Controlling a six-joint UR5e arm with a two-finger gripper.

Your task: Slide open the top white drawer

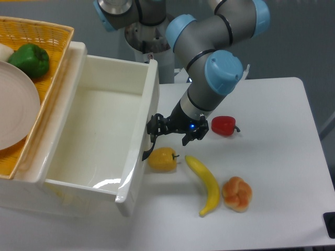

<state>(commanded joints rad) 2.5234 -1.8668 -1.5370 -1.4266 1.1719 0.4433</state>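
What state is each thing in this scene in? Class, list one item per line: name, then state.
top white drawer: pulled out, open, nothing visible inside
black handle: at the jaws, grip unclear
gripper: at the drawer front, jaws' state unclear
yellow pepper: on the table, beside the drawer front
banana: lying on the table
red pepper: on the table
bread roll: on the table
green pepper: in the wicker basket
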